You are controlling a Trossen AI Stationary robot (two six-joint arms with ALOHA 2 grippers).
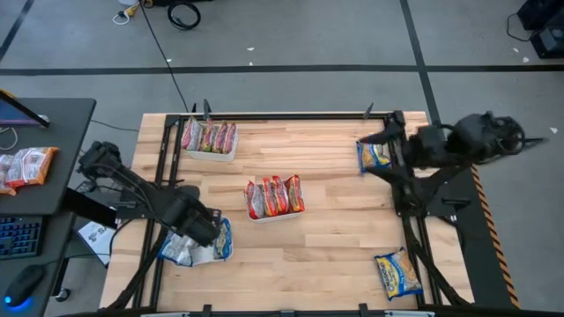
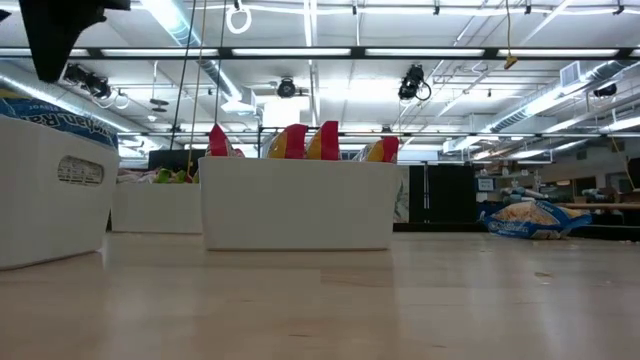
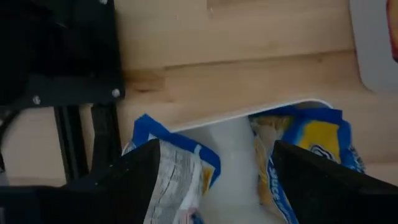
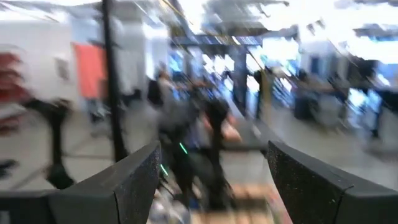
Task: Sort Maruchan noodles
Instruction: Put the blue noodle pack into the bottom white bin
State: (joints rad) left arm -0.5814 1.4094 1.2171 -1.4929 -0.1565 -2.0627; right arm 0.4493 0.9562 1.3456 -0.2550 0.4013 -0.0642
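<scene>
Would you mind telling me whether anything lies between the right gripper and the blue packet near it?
Nothing visible does: in the high view the right gripper is open high above the blue packet at the table's far edge, with only bare wood around it.

The wooden desk (image 1: 326, 229) holds three white trays (image 1: 275, 211) of noodle packets (image 1: 273, 195) and two loose blue-and-yellow packets (image 1: 398, 273).

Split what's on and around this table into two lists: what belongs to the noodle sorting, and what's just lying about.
Belongs to the job:
- blue-and-yellow packets loose on the table
- blue packets in the near-left tray
- red packets in the middle tray
- packets in the far-left tray

Lying about:
- packets on the side desk
- keyboard
- mouse
</scene>
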